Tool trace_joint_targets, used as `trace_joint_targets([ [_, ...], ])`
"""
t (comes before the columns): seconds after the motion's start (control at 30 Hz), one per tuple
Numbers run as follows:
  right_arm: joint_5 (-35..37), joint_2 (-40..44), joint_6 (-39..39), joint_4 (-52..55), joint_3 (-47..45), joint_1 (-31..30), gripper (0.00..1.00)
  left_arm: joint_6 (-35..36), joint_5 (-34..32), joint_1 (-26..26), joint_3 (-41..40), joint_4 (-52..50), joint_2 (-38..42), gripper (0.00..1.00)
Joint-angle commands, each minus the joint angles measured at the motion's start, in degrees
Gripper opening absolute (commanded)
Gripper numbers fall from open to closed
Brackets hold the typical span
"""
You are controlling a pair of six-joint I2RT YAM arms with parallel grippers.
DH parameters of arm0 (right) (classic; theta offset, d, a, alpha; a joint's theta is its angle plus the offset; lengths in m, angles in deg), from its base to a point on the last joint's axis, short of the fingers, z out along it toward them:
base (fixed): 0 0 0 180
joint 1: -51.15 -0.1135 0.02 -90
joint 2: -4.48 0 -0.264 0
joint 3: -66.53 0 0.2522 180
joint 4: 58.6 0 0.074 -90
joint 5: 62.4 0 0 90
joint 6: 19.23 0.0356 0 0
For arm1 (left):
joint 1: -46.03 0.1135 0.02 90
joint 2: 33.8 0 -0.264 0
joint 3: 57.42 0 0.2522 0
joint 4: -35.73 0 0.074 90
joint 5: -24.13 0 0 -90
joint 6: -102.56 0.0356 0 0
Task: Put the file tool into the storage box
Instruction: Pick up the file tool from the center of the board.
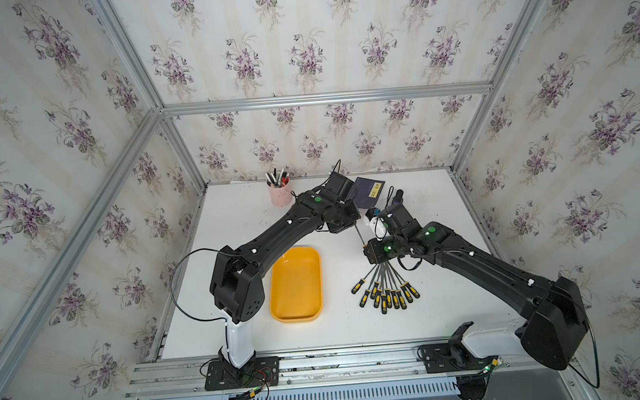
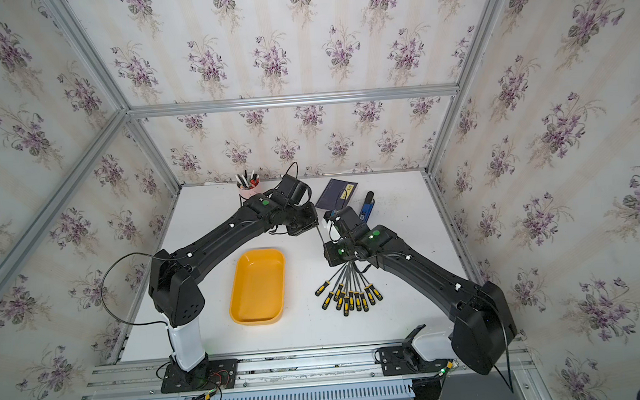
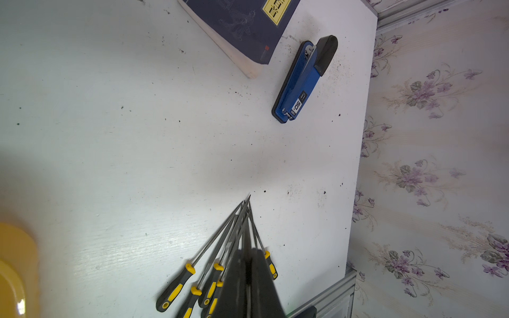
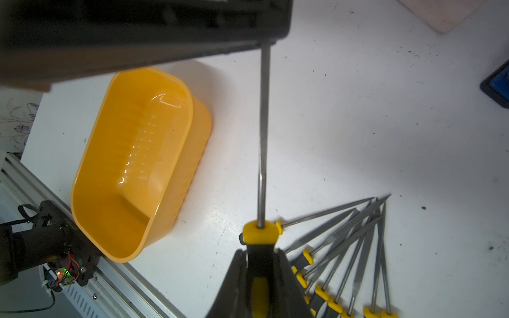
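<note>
One file tool (image 4: pixel 263 137) with a black-and-yellow handle is held in the air between both arms, right of the storage box (image 1: pixel 296 286). My right gripper (image 4: pixel 259 252) is shut on its handle. My left gripper (image 3: pixel 248 252) is shut on the far end of its thin metal shaft (image 1: pixel 359 236). The orange-yellow storage box (image 2: pixel 257 288) lies empty on the white table between the arms. Several more files (image 1: pixel 384 288) lie fanned out on the table below the right gripper (image 1: pixel 369 249), tips together, handles towards the front.
A pink pen cup (image 1: pixel 281 195) stands at the back, left of the left wrist. A dark blue book (image 1: pixel 369 194) and a blue stapler (image 3: pixel 303 79) lie at the back right. Aluminium frame rails and papered walls bound the table.
</note>
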Motion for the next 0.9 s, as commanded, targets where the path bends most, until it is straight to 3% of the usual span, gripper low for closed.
trace_joint_targets([
  [0.0,-0.7,-0.2,0.7,-0.7,0.0,-0.1,0.09,2.0,-2.5,0.4,0.0,-1.5,0.4,0.00],
  [0.23,-2.9,-0.3,1.3,-1.0,0.0,-0.4,0.14,2.9,-3.9,0.6,0.2,-2.3,1.1,0.00],
  [0.53,-4.1,2.7,4.6,-4.3,-2.3,-0.8,0.51,5.9,-2.6,1.5,0.5,-3.7,1.9,0.00],
  [0.87,-5.6,3.2,4.0,-5.6,-2.7,-0.8,0.59,8.0,-2.2,2.6,0.2,-5.8,3.8,0.00],
])
